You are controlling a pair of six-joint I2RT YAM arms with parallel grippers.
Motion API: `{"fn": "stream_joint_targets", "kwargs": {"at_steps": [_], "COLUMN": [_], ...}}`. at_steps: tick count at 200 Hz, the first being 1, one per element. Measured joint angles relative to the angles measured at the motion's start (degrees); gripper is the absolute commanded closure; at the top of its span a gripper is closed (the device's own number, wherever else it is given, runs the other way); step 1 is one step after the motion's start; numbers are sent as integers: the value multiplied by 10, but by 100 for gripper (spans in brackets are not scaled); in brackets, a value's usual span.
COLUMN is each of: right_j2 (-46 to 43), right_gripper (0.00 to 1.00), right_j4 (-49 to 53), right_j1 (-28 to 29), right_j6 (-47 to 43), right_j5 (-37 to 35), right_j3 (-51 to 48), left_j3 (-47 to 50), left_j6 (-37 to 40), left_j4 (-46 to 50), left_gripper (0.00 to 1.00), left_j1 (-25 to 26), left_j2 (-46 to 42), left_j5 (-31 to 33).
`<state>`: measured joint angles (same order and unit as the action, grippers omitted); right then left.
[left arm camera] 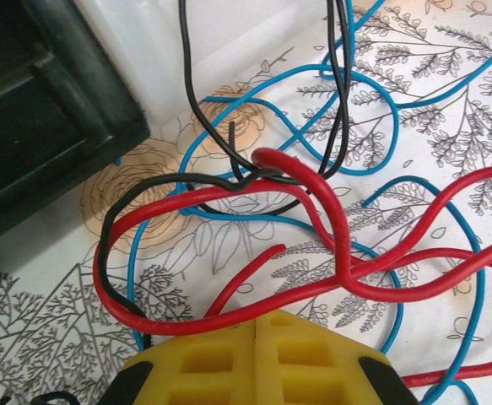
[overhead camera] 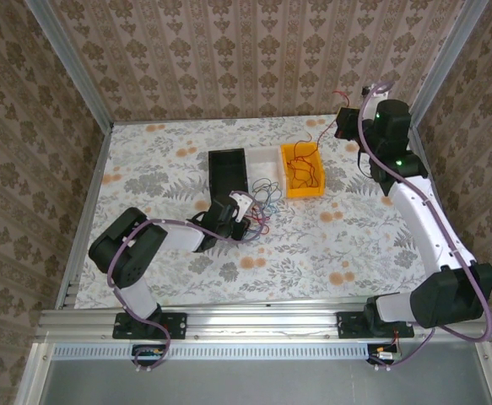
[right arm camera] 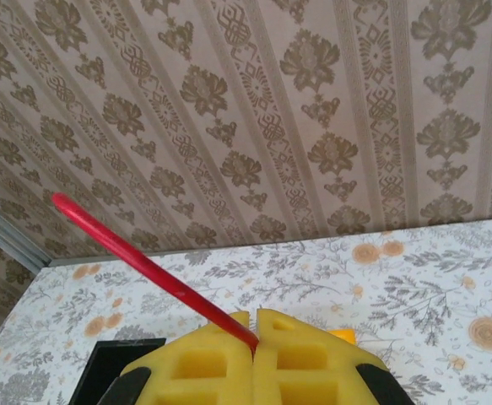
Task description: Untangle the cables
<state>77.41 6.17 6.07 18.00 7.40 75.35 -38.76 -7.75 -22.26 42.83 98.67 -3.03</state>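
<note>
Seeing my right gripper [right arm camera: 256, 325] clenched on a thin red wire [right arm camera: 144, 261], up near the orange plastic bin [overhead camera: 305, 192]. Left gripper [left arm camera: 256, 319] closed at the red, blue and black cable tangle [left arm camera: 273, 158] on the floral table [overhead camera: 355, 236], maybe pinching red.

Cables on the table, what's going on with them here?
The right gripper, high at the far right of the table, is shut on a red cable that trails down toward the orange bin. The left gripper is shut low at the tangle of red, blue and black cables. Whether it pinches a strand is unclear.
</note>
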Motion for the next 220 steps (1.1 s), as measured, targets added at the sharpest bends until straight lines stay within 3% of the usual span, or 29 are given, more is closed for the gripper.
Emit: {"fn": "stream_joint_targets", "kwargs": {"at_steps": [94, 156, 189, 220], "right_j2": [121, 180, 227, 262], "right_gripper": [97, 97, 98, 98], "right_j4": [-7, -2, 2, 0], "right_j1": [-6, 0, 41, 80], "right_j6": [34, 19, -27, -61], "right_j5": [-6, -149, -236, -275], "right_j3": [-5, 10, 47, 54], "left_j3": [0, -11, -29, -34], "left_j6": [0, 0, 0, 0], "left_j4": [2, 17, 28, 30], "left_gripper": [100, 100, 100, 100], "left_j1": [9, 11, 12, 14], "left_j2": [0, 3, 16, 19], "left_j5": [5, 5, 4, 4]}}
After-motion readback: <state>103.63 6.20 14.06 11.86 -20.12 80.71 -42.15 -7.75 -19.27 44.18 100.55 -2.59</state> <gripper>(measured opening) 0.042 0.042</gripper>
